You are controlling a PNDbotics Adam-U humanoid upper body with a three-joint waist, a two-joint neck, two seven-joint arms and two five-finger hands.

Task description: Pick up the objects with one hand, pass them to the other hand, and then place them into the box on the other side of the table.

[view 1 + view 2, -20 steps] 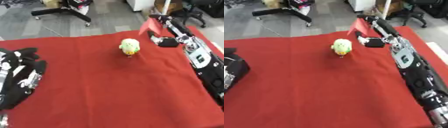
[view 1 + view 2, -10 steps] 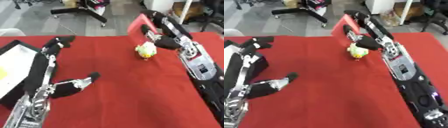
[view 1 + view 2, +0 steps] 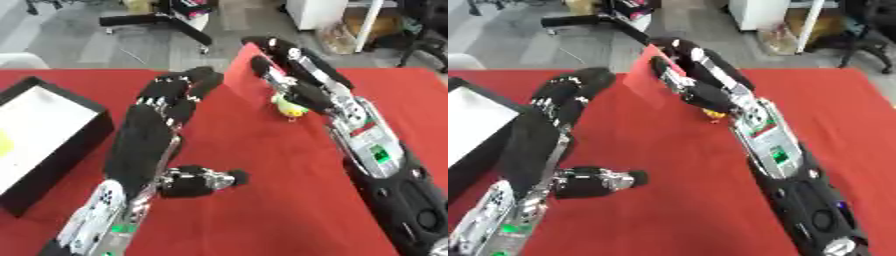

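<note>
1. Small yellow-green toy [image 3: 290,106] on red tablecloth [image 3: 262,190], well right of black box [image 3: 54,145].
2. Right hand [image 3: 297,75] holding pink-red object.
3. Left hand [image 3: 166,115] between box and toy, fingers relaxed, empty.

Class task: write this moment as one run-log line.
right hand: over yellow-green toy, holding pink-red object | left hand: open, raised mid-table | box: at left edge | handover: not done

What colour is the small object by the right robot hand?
Yellow-green with an orange spot; clearest in the left eye view.
</note>
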